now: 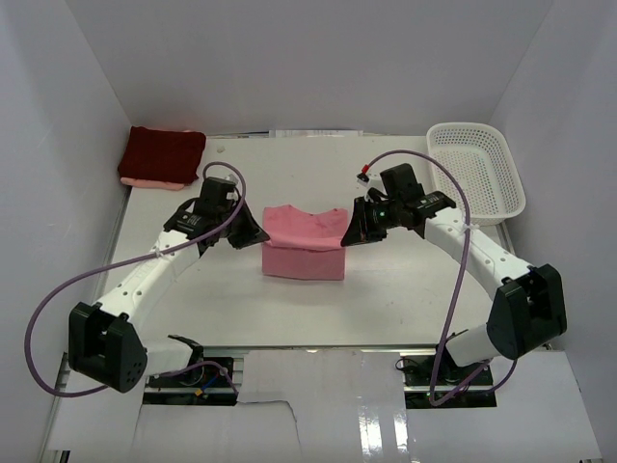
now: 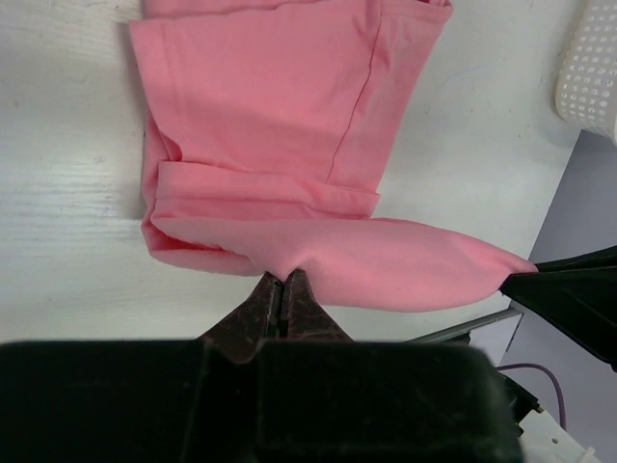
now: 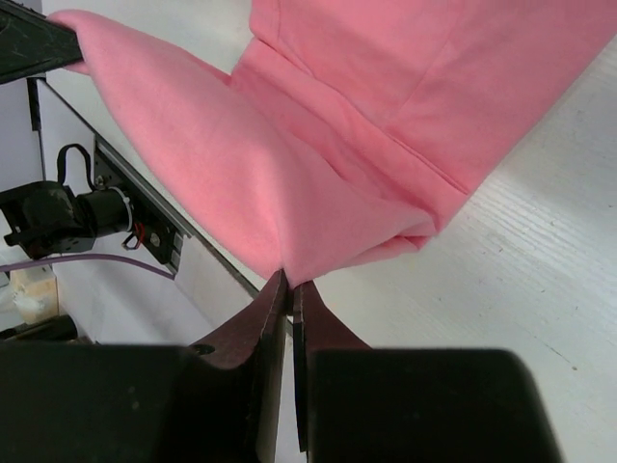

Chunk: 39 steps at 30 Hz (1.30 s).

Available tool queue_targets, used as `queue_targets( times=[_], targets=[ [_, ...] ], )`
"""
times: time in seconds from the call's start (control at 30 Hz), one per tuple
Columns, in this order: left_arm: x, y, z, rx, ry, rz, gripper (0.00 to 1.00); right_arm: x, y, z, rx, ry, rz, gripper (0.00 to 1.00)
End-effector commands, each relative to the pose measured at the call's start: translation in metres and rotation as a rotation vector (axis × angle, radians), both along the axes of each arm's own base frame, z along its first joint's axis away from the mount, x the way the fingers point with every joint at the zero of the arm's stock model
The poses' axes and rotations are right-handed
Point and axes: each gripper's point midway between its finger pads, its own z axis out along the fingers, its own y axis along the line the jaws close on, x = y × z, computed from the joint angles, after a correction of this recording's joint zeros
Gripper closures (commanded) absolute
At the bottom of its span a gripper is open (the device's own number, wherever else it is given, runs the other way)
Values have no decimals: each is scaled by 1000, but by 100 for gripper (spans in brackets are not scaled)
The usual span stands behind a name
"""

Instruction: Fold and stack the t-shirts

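Observation:
The salmon pink t-shirt (image 1: 304, 241) lies partly folded at the middle of the table. My left gripper (image 1: 258, 231) is shut on its left side and my right gripper (image 1: 345, 234) on its right side, holding a fold of cloth raised between them. In the left wrist view the shut gripper (image 2: 284, 280) pinches the pink cloth (image 2: 280, 106). In the right wrist view the gripper (image 3: 289, 280) does the same with the cloth (image 3: 386, 96). The dark maroon t-shirt (image 1: 162, 152) sits folded at the back left corner, on top of a pink layer (image 1: 145, 181).
A white mesh basket (image 1: 477, 169) stands at the back right and shows in the left wrist view (image 2: 590, 68). White walls close in the table on the left, back and right. The arm bases and purple cables are at the near edge.

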Motion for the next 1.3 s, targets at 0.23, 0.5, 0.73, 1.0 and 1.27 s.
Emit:
queue_targets(
  times=[0.23,0.5,0.73,1.0,1.27],
  targets=[
    [56,-16,44,-43,-139,-58,100,34,0,15,26,-63,0,92],
    [81,-16,31,-38,-130,-59,100,58,1,8,18,-58,-1,92],
    [105,-22,11,-40,-105,-75,100,82,-3,-6,9,-37,-14,92],
    [136,-26,1,-40,-101,-82,100,103,-10,-14,9,-27,-29,92],
    [155,-29,-7,-28,-103,-83,100,124,-10,-21,17,-20,-34,92]
  ],
)
